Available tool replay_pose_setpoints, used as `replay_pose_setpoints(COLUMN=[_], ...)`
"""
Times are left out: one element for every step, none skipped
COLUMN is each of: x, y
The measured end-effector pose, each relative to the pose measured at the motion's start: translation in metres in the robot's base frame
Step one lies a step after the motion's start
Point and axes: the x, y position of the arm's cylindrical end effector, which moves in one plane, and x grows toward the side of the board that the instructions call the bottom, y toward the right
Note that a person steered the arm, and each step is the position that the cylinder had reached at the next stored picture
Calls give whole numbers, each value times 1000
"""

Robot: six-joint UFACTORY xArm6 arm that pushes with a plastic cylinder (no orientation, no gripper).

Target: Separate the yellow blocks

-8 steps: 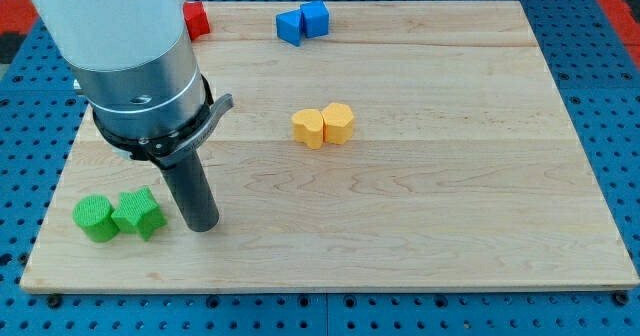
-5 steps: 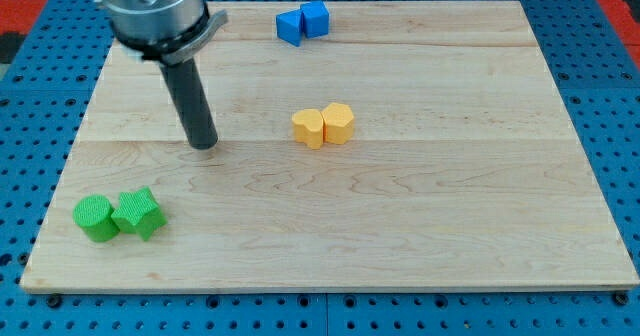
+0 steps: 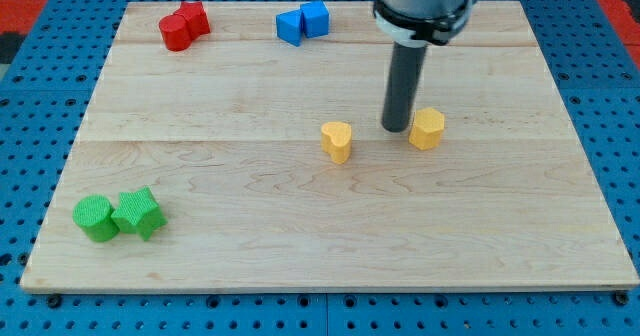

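Note:
Two yellow blocks lie apart near the board's middle. A yellow heart-shaped block (image 3: pixel 337 141) is on the left and a yellow hexagonal block (image 3: pixel 427 128) is on the right. My tip (image 3: pixel 396 128) stands between them, close to the left side of the hexagonal block and well to the right of the heart-shaped one. The dark rod rises from the tip toward the view's top.
Two red blocks (image 3: pixel 183 25) sit together at the top left. Two blue blocks (image 3: pixel 303 22) sit together at the top middle. A green cylinder (image 3: pixel 95 219) and a green star-shaped block (image 3: pixel 138 213) touch at the bottom left. The wooden board (image 3: pixel 560 226) lies on a blue pegboard.
The tip moved from the left side of the board to the right, between the yellow blocks. The two yellow blocks, touching before, now lie apart and both have shifted right.

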Motion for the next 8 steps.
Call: replay_pose_setpoints(x=[7,51,37,10,56,5,25,-14], y=[-19,-19,-15,-59,-60,-69,-25,-18])
